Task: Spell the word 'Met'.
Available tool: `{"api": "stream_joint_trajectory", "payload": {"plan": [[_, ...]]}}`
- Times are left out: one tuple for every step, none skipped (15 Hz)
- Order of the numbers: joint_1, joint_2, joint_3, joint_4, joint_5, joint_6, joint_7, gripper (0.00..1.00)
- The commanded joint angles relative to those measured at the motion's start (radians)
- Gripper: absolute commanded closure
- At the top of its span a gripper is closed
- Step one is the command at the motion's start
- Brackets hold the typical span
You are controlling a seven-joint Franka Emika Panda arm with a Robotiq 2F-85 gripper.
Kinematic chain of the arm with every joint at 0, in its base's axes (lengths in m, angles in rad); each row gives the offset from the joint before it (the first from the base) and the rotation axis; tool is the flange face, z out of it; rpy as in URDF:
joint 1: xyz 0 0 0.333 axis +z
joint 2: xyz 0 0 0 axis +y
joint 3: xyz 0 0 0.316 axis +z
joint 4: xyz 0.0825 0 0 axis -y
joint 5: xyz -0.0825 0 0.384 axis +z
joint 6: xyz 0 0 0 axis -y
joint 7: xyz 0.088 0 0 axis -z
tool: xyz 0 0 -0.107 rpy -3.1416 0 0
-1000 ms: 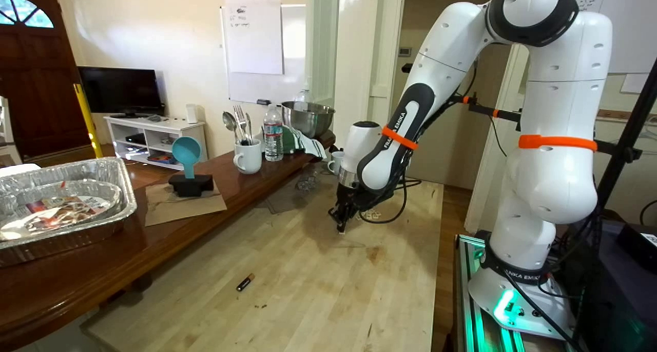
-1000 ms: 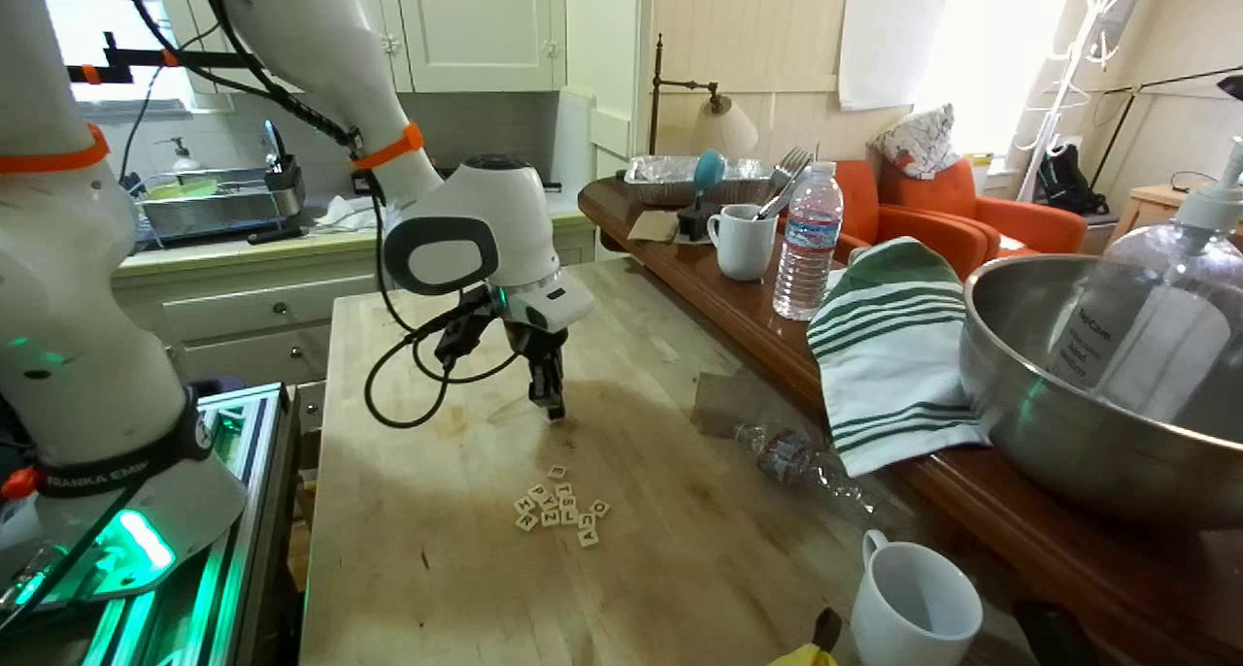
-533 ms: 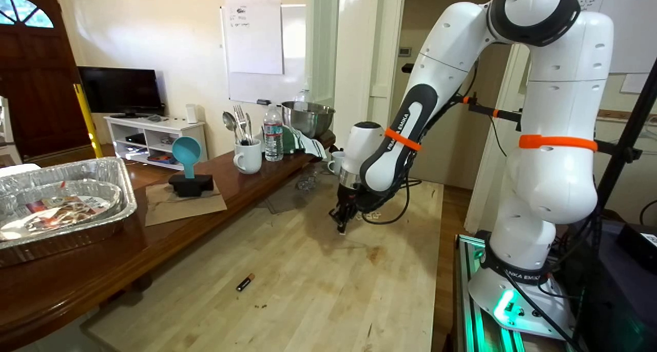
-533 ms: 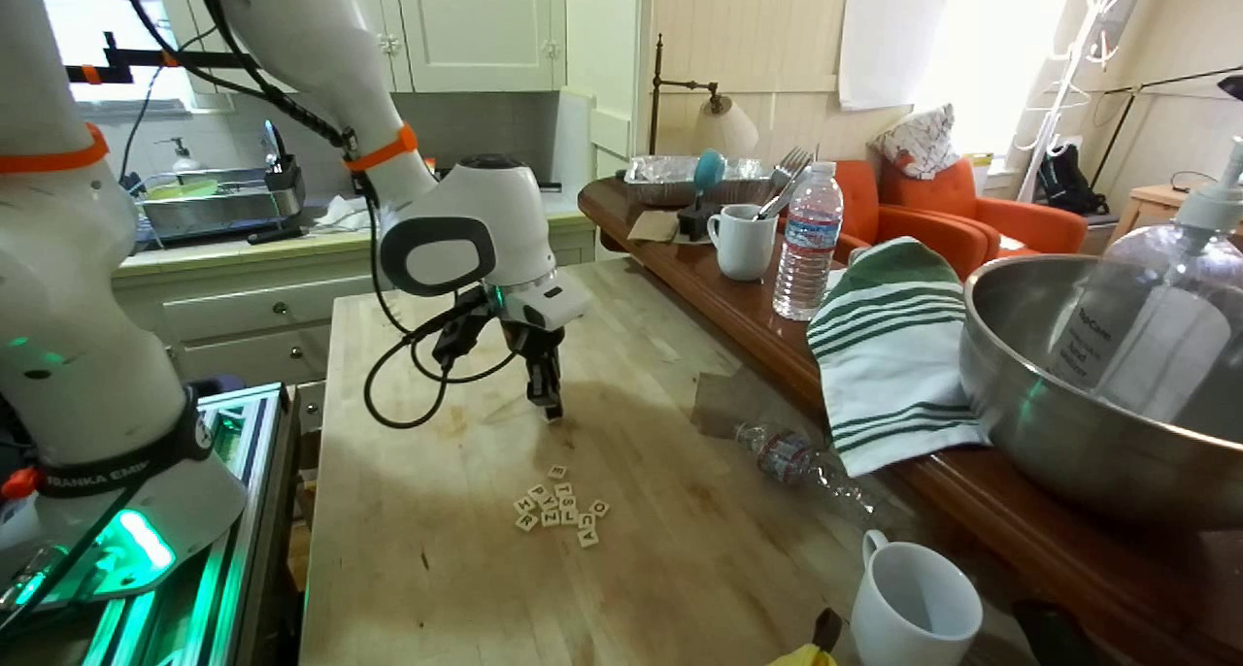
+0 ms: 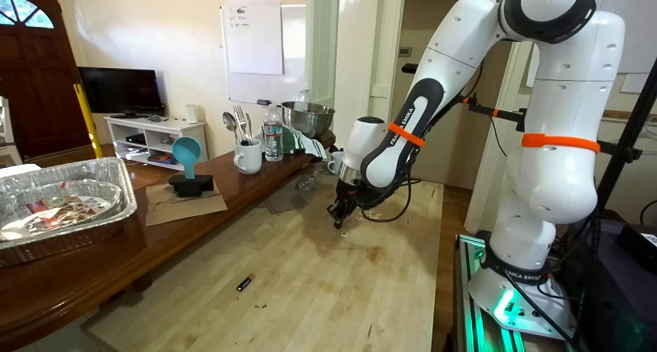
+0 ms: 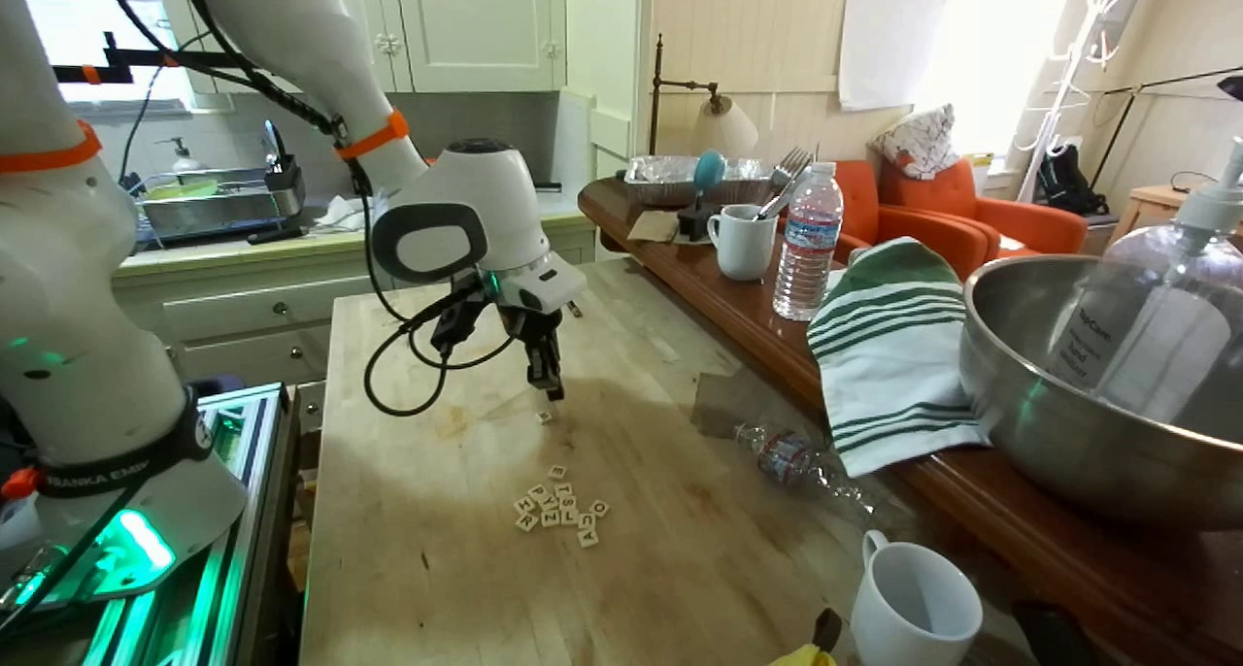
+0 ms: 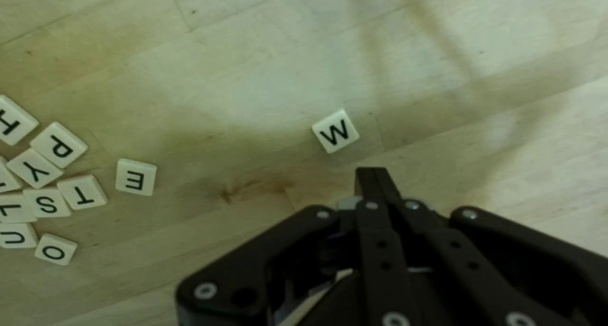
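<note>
One square cream tile [image 7: 335, 131], likely M, looks set near my closed black gripper [image 7: 373, 171], which I should next part over the square cream E tile [image 7: 136, 177].

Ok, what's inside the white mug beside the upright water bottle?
In an exterior view, a spoon and a fork stick up out of the mug, plus a slimmer piece I can't identify. The mug's wall hides their lower ends, and anything lying at the bottom can't be seen.

window [image 6: 1010, 49] blown out | tabletop [image 6: 466, 588] shadowed near arm [image 6: 306, 30] | wrist view greenish
</note>
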Motion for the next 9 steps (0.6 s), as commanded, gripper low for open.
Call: {"api": "stream_joint_trajectory", "payload": {"plan": [[-0.021,-0.037,0.007,-0.004,0.009,-0.007,-0.008,1.0],[-0.03,-0.046,0.002,-0.004,-0.005,-0.016,-0.007,1.0],[-0.043,-0.054,-0.006,-0.002,-0.024,-0.031,0.005,1.0],[-0.043,-0.075,-0.027,-0.023,-0.046,-0.028,0.018,1.0],[-0.057,-0.076,-0.038,-0.019,-0.064,-0.039,0.026,1.0],[-0.07,-0.069,-0.05,-0.003,-0.081,-0.048,0.036,1.0],[-0.086,-0.072,-0.063,-0.003,-0.107,-0.057,0.046,1.0],[-0.101,-0.076,-0.075,-0.009,-0.135,-0.062,0.058,1.0],[-0.112,-0.073,-0.084,-0.011,-0.144,-0.063,0.057,1.0]]}}
